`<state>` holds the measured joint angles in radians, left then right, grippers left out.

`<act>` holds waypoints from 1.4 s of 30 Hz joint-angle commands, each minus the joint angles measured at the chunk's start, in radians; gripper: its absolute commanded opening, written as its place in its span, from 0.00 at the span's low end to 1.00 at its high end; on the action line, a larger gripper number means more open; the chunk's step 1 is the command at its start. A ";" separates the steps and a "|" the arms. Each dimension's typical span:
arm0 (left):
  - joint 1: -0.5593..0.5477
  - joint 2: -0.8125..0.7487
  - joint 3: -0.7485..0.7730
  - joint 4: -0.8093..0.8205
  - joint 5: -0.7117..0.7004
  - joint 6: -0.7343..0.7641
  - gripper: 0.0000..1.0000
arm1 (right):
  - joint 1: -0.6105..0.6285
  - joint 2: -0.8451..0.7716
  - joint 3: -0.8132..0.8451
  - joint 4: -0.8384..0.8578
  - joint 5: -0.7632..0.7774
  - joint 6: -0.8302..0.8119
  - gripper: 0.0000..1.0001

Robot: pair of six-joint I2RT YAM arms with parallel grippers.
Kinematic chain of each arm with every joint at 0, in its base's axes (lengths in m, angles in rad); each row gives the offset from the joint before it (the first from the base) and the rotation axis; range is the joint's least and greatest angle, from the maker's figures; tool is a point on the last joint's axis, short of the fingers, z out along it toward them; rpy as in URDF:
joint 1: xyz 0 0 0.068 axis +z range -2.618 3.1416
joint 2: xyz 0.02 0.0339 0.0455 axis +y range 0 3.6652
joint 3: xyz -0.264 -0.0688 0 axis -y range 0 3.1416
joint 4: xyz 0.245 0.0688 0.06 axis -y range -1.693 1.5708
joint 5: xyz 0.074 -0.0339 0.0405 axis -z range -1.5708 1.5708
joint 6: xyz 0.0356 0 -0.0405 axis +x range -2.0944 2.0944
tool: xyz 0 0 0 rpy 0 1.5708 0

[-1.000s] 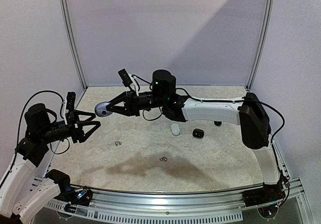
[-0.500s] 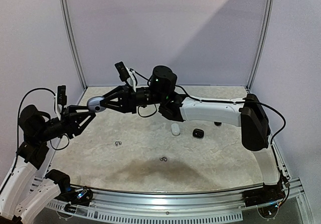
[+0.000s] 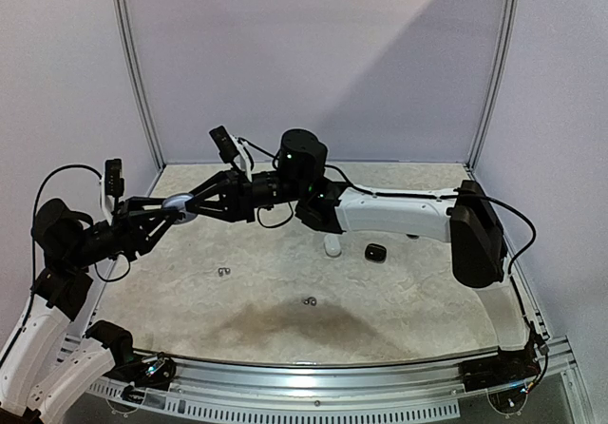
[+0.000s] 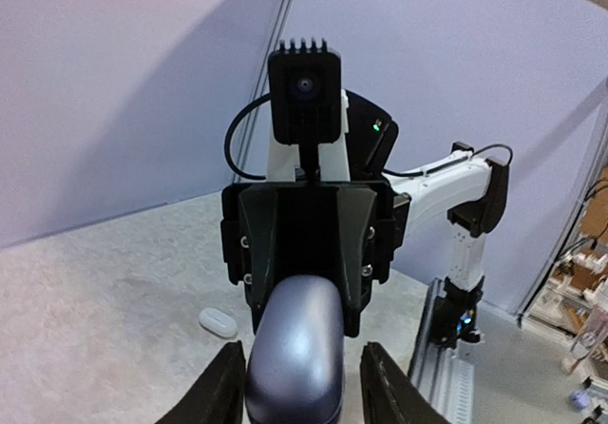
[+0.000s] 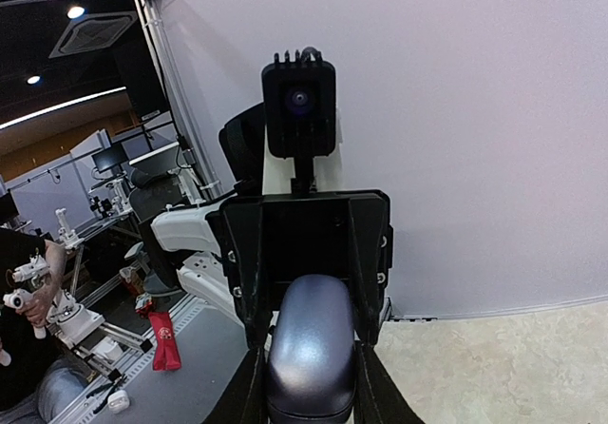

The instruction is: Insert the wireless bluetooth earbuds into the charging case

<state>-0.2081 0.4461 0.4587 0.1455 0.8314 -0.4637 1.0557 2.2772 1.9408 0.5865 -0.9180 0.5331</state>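
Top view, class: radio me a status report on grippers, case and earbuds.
Right gripper shut on grey case, mid-air. Left gripper around its other end, grip unclear. Earbuds loose on table. Nothing in the way.

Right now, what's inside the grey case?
Nothing shows: the grey case is shut, held by the right end effector, the left end effector astride it. Its shell hides the contents.

My left wrist view's bottom edge cuts off the charging case but the left gripper's fingertips show; I can't tell whether they touch it. On the table, a tiny earbud toward the left edge and a second earbud nearer the front are too small to tell colour.
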 commanded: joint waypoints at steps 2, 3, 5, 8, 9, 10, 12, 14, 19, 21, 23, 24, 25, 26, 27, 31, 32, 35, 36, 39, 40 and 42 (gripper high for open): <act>0.005 0.006 0.002 -0.007 0.025 -0.008 0.23 | 0.012 0.019 0.030 -0.005 -0.010 -0.013 0.00; 0.003 0.004 -0.001 -0.014 0.029 -0.006 0.18 | 0.012 0.019 0.030 -0.005 -0.009 -0.014 0.00; 0.002 0.001 -0.001 -0.029 0.032 -0.002 0.09 | 0.011 0.020 0.030 -0.007 -0.006 -0.015 0.00; 0.000 -0.004 0.002 -0.049 0.028 0.006 0.00 | 0.011 0.021 0.030 -0.035 0.016 -0.022 0.00; 0.001 -0.009 0.003 -0.070 0.021 0.015 0.00 | 0.011 0.019 0.030 -0.070 0.028 -0.041 0.09; 0.002 -0.014 0.005 -0.091 0.009 0.027 0.00 | 0.011 0.018 0.029 -0.103 0.048 -0.058 0.27; 0.005 -0.029 0.008 -0.158 -0.041 0.060 0.00 | 0.011 0.011 0.016 -0.185 0.114 -0.112 0.58; 0.017 -0.051 0.009 -0.229 -0.119 0.090 0.00 | 0.011 0.002 -0.007 -0.278 0.223 -0.198 0.70; 0.088 -0.096 -0.001 -0.356 -0.377 0.134 0.00 | 0.012 0.062 0.028 -0.519 0.582 -0.375 0.82; 0.111 -0.114 -0.020 -0.380 -0.431 0.153 0.00 | 0.011 0.121 0.089 -0.599 0.650 -0.403 0.83; 0.126 -0.123 -0.032 -0.381 -0.458 0.160 0.00 | 0.013 0.200 0.153 -0.671 0.689 -0.402 0.84; 0.135 -0.125 -0.029 -0.380 -0.464 0.170 0.00 | 0.012 0.237 0.188 -0.707 0.702 -0.399 0.84; 0.144 -0.129 -0.029 -0.380 -0.467 0.174 0.00 | 0.013 0.265 0.217 -0.731 0.709 -0.396 0.84; 0.149 -0.132 -0.031 -0.382 -0.474 0.174 0.00 | 0.014 0.300 0.229 -0.739 0.720 -0.392 0.84; 0.152 -0.133 -0.031 -0.384 -0.480 0.176 0.00 | 0.016 0.314 0.232 -0.731 0.726 -0.390 0.84; 0.159 -0.124 -0.040 -0.367 -0.466 0.175 0.00 | 0.020 0.380 0.273 -0.738 0.719 -0.376 0.84; 0.159 -0.120 -0.043 -0.360 -0.458 0.171 0.00 | 0.026 0.392 0.290 -0.745 0.720 -0.377 0.84; 0.159 -0.112 -0.049 -0.347 -0.447 0.164 0.00 | 0.042 0.429 0.322 -0.750 0.723 -0.405 0.84; 0.159 -0.110 -0.049 -0.344 -0.446 0.163 0.00 | 0.046 0.439 0.324 -0.747 0.727 -0.412 0.83; 0.161 -0.105 -0.052 -0.338 -0.445 0.162 0.00 | 0.056 0.457 0.331 -0.751 0.737 -0.438 0.81; 0.161 -0.105 -0.054 -0.337 -0.445 0.161 0.00 | 0.059 0.467 0.334 -0.757 0.741 -0.444 0.80; 0.161 -0.104 -0.056 -0.332 -0.444 0.161 0.00 | 0.065 0.478 0.340 -0.775 0.764 -0.458 0.78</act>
<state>-0.0605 0.3363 0.4232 -0.2134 0.3843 -0.3061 1.0988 2.6930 2.2555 -0.1398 -0.1982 0.1162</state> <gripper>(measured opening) 0.277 0.796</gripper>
